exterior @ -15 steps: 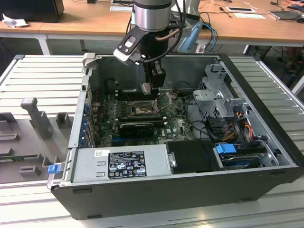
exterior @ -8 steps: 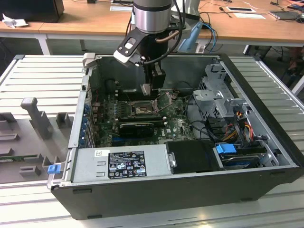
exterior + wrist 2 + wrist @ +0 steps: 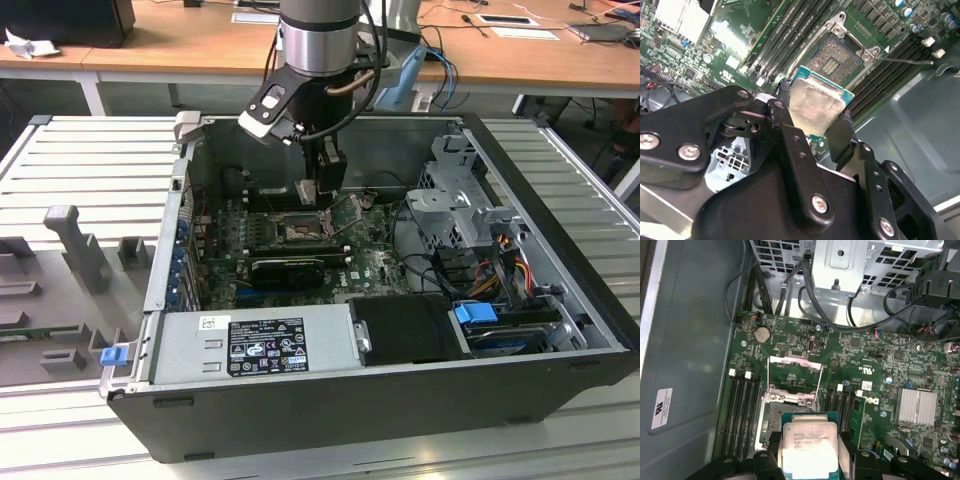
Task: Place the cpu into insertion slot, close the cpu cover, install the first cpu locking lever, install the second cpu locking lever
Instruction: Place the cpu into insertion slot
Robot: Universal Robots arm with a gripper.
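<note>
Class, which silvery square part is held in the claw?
The cpu, gripped in the claw near the insertion slot; the cpu cover stands hinged open, untouched.

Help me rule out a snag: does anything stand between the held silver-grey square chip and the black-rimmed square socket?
Nothing visible does. The gripper holds the flat silver-grey cpu near the black-rimmed insertion slot, whose dark centre lies bare; the thin silvery cpu cover frame stands flipped open.
</note>
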